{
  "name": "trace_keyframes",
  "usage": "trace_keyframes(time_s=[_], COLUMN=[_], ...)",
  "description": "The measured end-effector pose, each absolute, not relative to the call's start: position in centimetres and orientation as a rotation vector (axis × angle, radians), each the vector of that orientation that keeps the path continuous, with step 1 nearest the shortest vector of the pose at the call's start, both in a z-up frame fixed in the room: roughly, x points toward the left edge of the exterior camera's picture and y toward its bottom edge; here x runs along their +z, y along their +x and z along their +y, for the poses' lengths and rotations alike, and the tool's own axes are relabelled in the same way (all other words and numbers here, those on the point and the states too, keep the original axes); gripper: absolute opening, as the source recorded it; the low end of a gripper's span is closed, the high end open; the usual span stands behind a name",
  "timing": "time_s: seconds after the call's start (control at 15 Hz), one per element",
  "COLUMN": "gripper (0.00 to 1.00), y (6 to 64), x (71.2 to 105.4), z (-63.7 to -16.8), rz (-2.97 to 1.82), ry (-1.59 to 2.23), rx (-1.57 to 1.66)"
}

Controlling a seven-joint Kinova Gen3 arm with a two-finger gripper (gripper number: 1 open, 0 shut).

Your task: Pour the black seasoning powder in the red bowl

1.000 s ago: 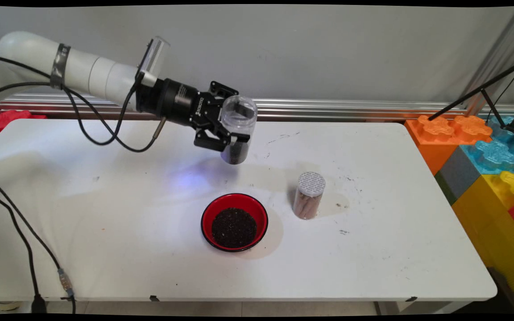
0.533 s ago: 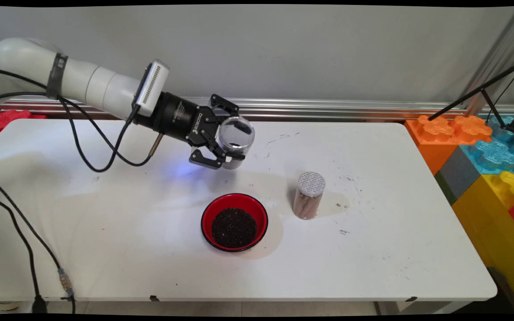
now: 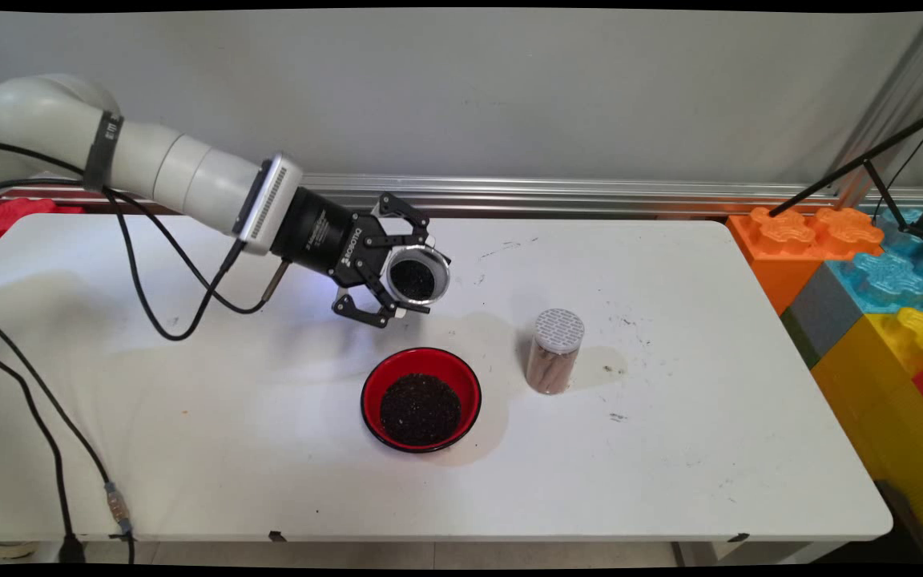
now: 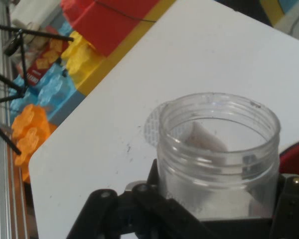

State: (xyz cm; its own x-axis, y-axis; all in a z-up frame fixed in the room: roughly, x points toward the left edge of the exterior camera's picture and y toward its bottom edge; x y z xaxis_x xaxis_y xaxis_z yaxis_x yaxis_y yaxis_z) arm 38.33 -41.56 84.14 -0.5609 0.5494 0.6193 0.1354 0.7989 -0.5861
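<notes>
The white desk (image 3: 670,449) holds a red bowl (image 3: 421,398) full of dark bits, near the middle; the black end effector (image 3: 397,282) hangs above the desk, just behind the bowl, squeezed tight on a clear jar (image 3: 416,277) with no lid; the jar is tipped so its open mouth faces the near side, with dark bits inside; a small jar with a white holed lid (image 3: 555,350) stands upright right of the bowl.
</notes>
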Motion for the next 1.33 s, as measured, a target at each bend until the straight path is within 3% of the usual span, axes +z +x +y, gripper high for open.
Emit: trace_keyframes(time_s=[1.33], gripper=[0.00], y=[36.4], x=[82.8], z=[-40.7], rz=[-2.119], ry=[-1.054], rx=[0.828])
